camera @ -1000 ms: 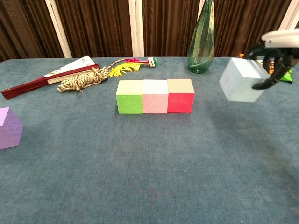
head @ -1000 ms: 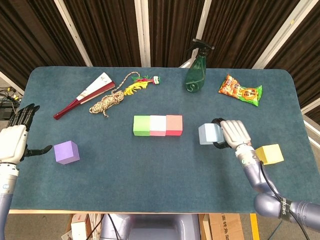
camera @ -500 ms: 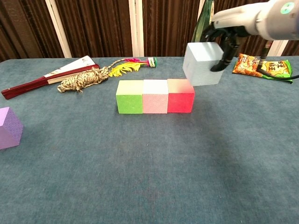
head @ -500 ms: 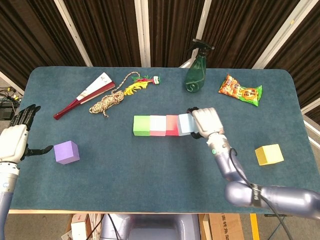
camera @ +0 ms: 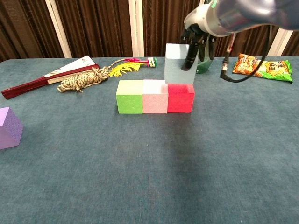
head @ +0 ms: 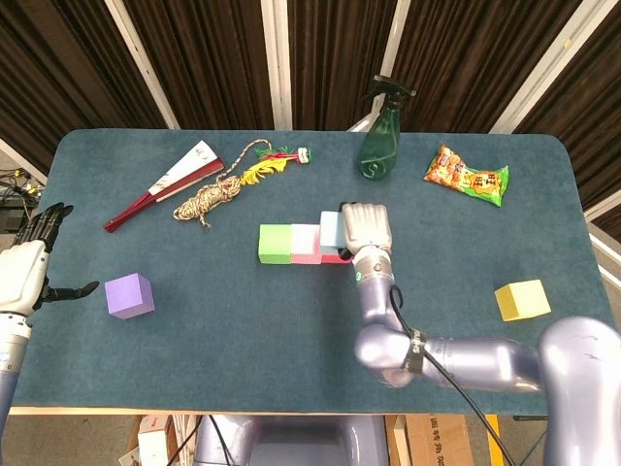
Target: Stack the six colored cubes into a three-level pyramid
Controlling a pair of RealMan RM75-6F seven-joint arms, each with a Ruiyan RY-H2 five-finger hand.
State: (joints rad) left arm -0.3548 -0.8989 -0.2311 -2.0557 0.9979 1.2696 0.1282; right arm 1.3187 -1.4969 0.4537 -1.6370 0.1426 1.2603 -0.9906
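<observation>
A green cube (head: 275,243), a pink cube (head: 305,243) and a red cube (camera: 181,97) form a touching row mid-table. My right hand (head: 364,229) grips a light blue cube (camera: 179,64) and holds it over the red cube, at or just above its top; contact is unclear. In the head view the light blue cube hides most of the red cube. A purple cube (head: 129,295) lies at the left, beside my open left hand (head: 29,270). A yellow cube (head: 522,300) lies at the right.
A green spray bottle (head: 380,138) stands behind the row. A snack bag (head: 466,176) lies at the back right. A folded fan (head: 165,183) and a coil of rope (head: 209,199) with a feathered toy (head: 272,160) lie at the back left.
My right hand has carried the light blue cube leftward from the right side of the table to above the red cube. The left hand has stayed put.
</observation>
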